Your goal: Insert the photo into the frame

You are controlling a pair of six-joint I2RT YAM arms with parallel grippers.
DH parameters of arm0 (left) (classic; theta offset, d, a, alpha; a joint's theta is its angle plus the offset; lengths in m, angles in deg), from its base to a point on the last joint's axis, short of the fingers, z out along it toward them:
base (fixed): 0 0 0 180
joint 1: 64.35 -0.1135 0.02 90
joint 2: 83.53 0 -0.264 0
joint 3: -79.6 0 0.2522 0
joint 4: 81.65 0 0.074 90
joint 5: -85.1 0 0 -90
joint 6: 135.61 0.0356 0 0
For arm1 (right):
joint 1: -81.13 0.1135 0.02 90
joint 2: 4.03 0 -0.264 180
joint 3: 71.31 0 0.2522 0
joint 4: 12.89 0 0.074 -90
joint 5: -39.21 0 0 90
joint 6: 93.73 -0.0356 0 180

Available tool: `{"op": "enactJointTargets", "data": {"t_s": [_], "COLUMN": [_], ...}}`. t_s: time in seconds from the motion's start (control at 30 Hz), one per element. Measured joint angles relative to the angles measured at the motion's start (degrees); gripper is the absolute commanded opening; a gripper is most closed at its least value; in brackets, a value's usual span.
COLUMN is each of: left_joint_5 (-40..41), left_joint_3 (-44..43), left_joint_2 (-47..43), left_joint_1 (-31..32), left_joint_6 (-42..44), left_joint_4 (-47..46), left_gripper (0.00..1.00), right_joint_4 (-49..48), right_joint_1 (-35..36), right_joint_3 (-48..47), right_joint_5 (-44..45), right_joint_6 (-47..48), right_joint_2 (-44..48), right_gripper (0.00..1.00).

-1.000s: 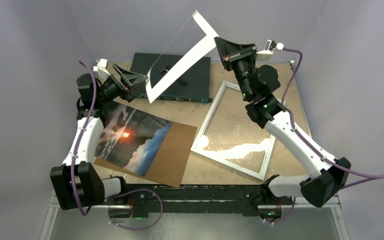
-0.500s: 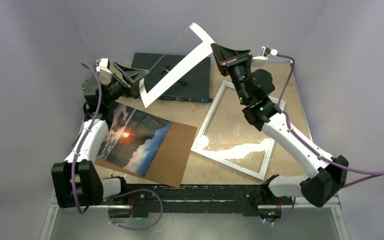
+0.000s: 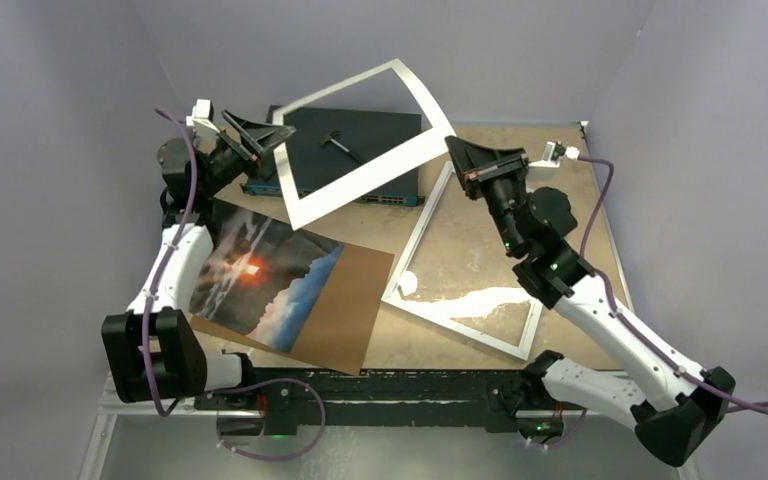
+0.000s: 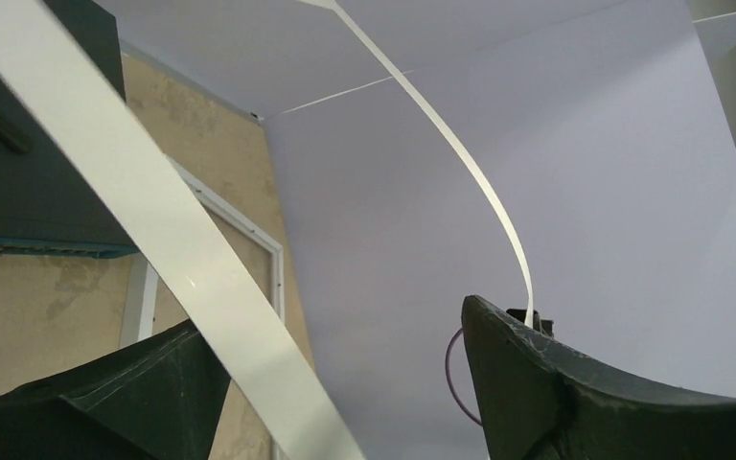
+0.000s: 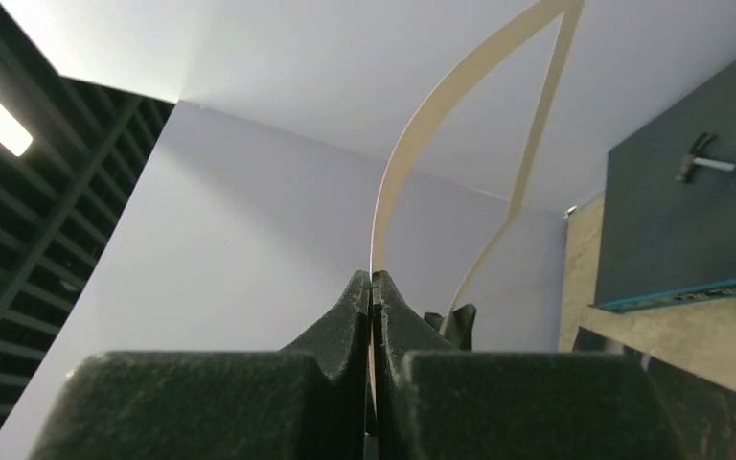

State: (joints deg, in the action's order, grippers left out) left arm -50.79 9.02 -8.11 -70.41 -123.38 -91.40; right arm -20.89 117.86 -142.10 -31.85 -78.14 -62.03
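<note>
The photo [image 3: 260,270], a dark cloudy print with an orange glow, lies on a brown backing board [image 3: 352,312] at the left of the table. The frame [image 3: 455,327], white-edged with glass, lies flat at the right. Neither gripper touches either one. My right gripper [image 3: 452,150] [image 5: 372,278] is shut on a corner of the white mat sheet [image 3: 360,182] [image 5: 412,144], which hangs tilted above the back of the table. My left gripper [image 3: 275,150] [image 4: 331,316] stands open around the mat's [image 4: 182,268] left edge, the strip lying against one finger.
A dark network switch box [image 3: 360,135] [image 5: 690,220] sits at the back centre under the raised mat, with a small hammer-like tool on it. Grey walls enclose the table on three sides. The frame's rail [image 4: 270,264] shows below the left gripper.
The right arm has swung the mat down and slightly right, from steeply upright to a flatter tilt. The left gripper has risen to the mat's left edge, which now sits between its fingers.
</note>
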Motion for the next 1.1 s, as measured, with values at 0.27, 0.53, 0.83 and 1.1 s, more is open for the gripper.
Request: {"op": "enactJointTargets", "data": {"t_s": [0.27,0.53,0.83,1.1], "left_joint_5": [-0.33,-0.35,0.13,3.54], "left_joint_3": [-0.20,-0.20,-5.77,-13.79], "left_joint_2": [1.20,1.97,3.72,9.27], "left_joint_1": [-0.31,-0.70,-1.03,-0.52], "left_joint_6": [0.63,1.01,14.78,36.92], "left_joint_4": [0.63,1.20,13.33,29.92], "left_gripper": [0.58,0.28,0.00,0.00], "right_joint_4": [3.06,3.93,8.20,12.41], "right_joint_1": [0.00,0.02,0.02,0.02], "right_joint_3": [6.01,9.33,15.08,24.57], "right_joint_5": [2.19,1.97,-0.70,-11.37], "right_joint_6": [-0.63,-1.42,-2.54,-1.66], "right_joint_2": [3.52,2.99,6.23,6.40], "right_gripper": [0.00,0.00,0.40,0.86]}}
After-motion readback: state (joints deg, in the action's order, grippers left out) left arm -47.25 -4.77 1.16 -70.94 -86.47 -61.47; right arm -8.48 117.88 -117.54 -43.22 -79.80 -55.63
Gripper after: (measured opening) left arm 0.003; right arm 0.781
